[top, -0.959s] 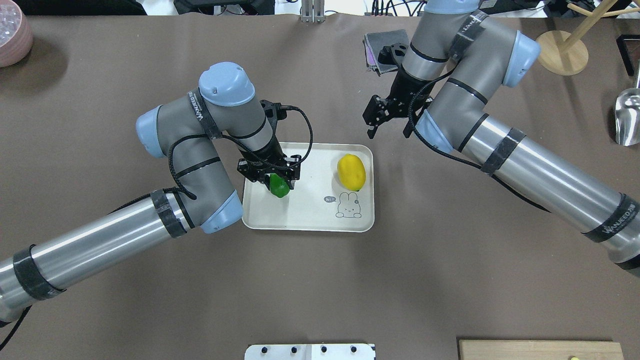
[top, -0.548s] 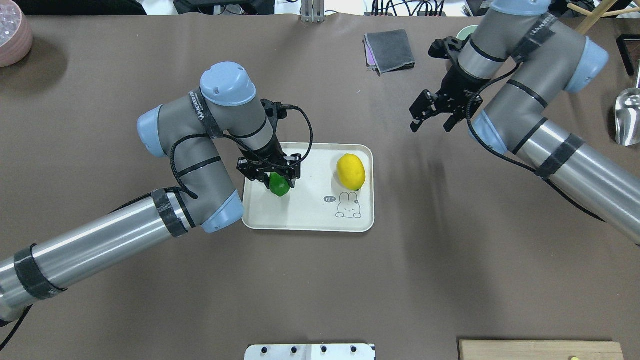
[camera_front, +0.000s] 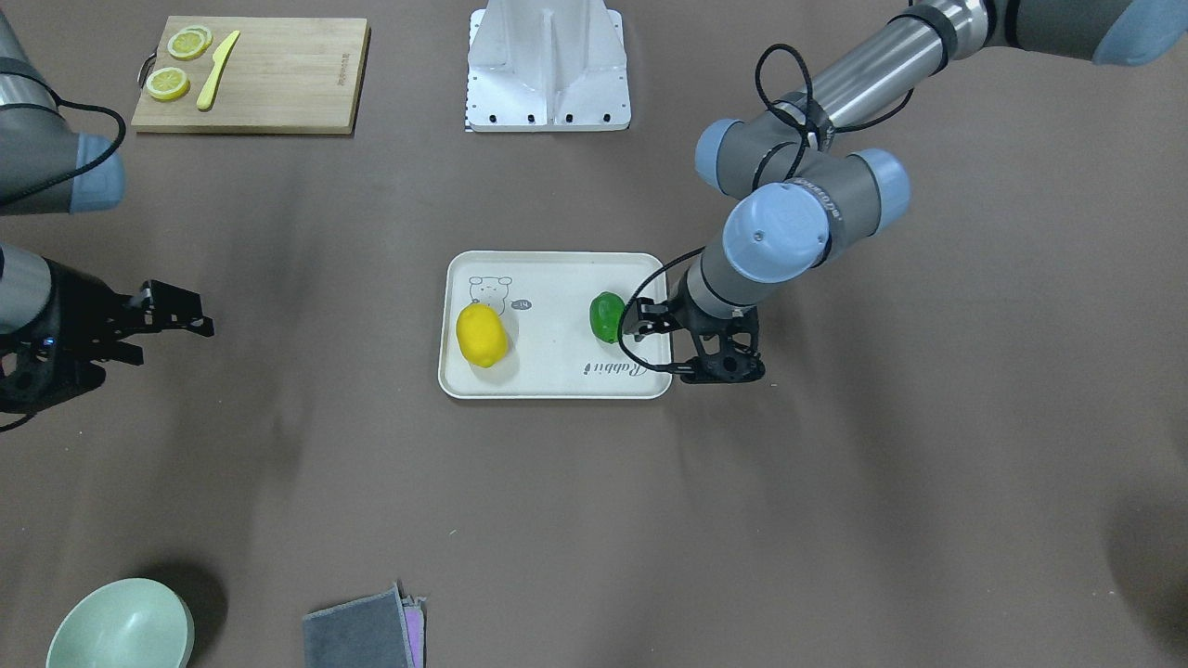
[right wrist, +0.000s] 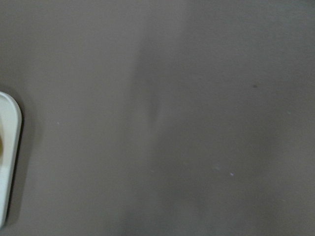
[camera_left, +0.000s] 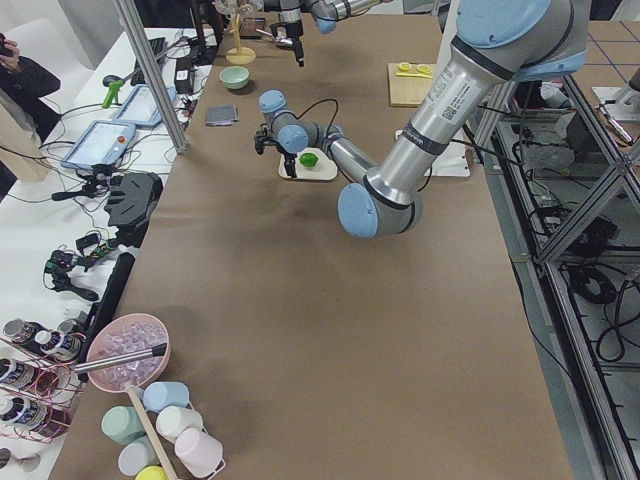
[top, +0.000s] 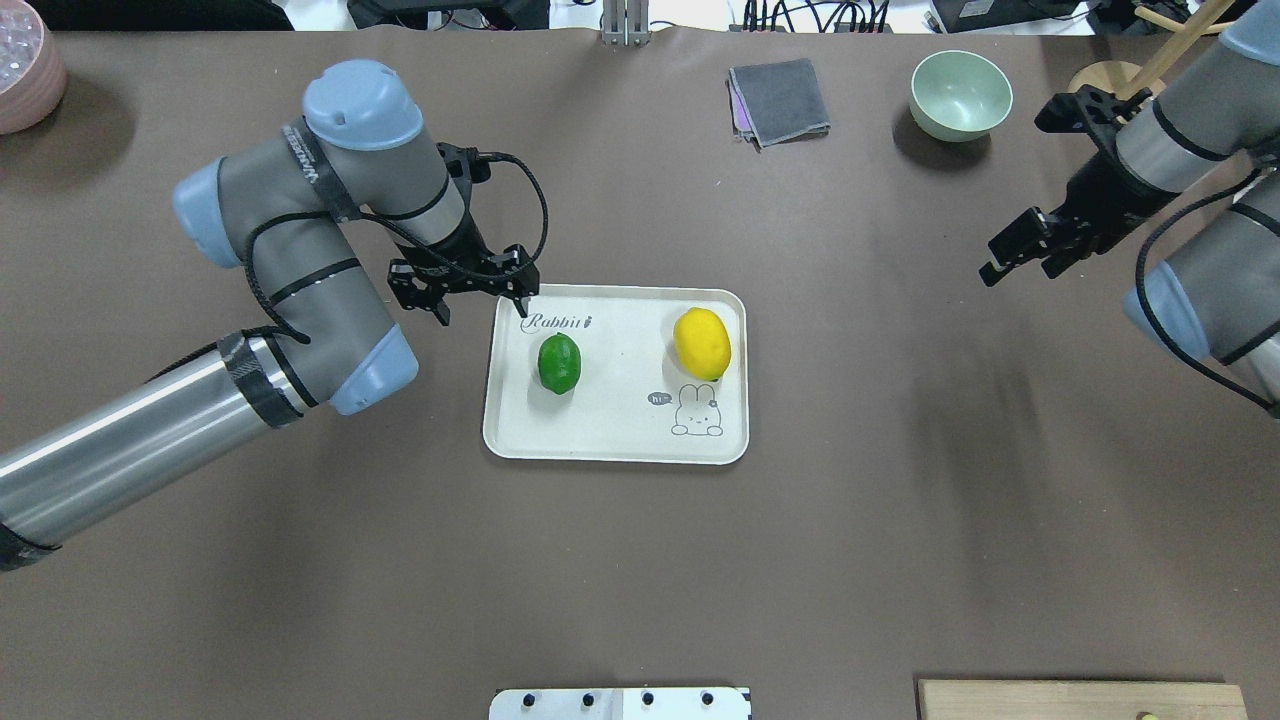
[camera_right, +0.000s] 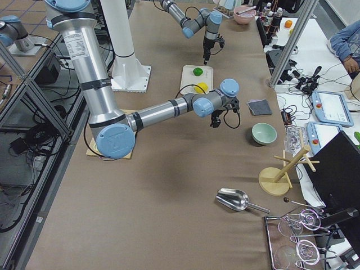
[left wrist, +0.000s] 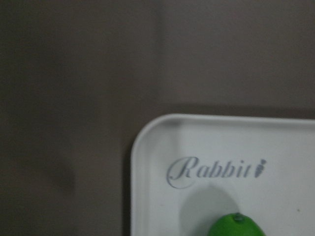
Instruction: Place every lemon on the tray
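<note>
The cream-white tray (top: 620, 430) lies at the table's middle. The green lemon (top: 559, 363) rests on its left part below the "Rabbit" script, and the yellow lemon (top: 702, 344) rests on its right part. Both also show in the front view: green lemon (camera_front: 607, 316), yellow lemon (camera_front: 482, 335). My left gripper (top: 482, 305) is open and empty, raised beside the tray's far left corner. Its wrist view shows the tray corner (left wrist: 157, 147) and the green lemon's tip (left wrist: 235, 226). My right gripper (top: 1018, 268) is open and empty, far to the right of the tray.
A grey cloth (top: 778, 100) and a pale green bowl (top: 960, 93) sit at the far side. A wooden cutting board (camera_front: 251, 72) with lemon slices lies near the robot's base. A metal scoop (top: 1255, 235) and a wooden stand (top: 1125, 105) are at the far right.
My left gripper let go of the green lemon, which now lies on the tray, and drew back to the tray's far left corner. My right arm swung further right, away from the tray.
</note>
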